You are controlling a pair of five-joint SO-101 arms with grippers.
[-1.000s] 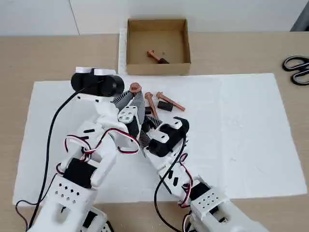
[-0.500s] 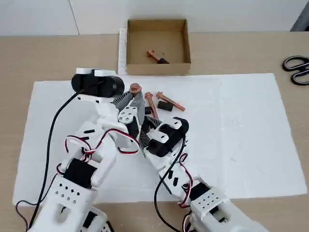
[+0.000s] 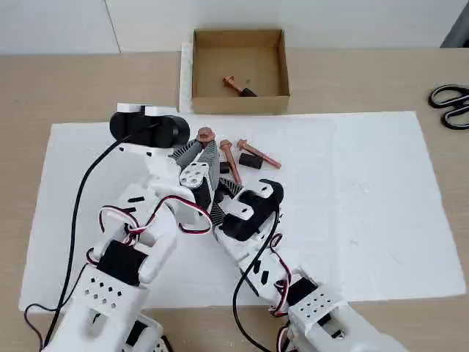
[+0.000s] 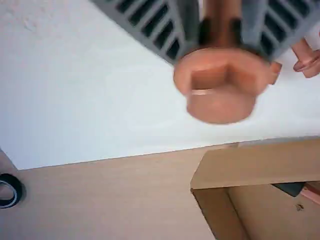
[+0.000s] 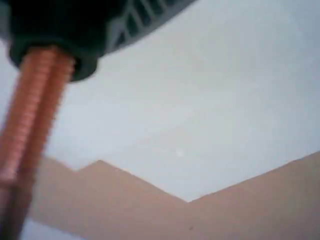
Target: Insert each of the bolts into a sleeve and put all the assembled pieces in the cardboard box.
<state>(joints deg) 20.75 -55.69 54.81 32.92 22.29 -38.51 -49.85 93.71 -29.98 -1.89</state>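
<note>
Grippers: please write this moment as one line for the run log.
left gripper: shut on bolt | right gripper: shut on sleeve | bolt tip at sleeve mouth | cardboard box: one assembled piece

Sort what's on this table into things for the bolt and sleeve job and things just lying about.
Job: brown cardboard box; assembled bolt and sleeve inside it; copper-coloured bolt in the left hand; black cylindrical sleeve in the right hand; two bare copper bolts and two loose black sleeves on the white sheet.
Lying about: black-handled metal scissors; small black ring.
</note>
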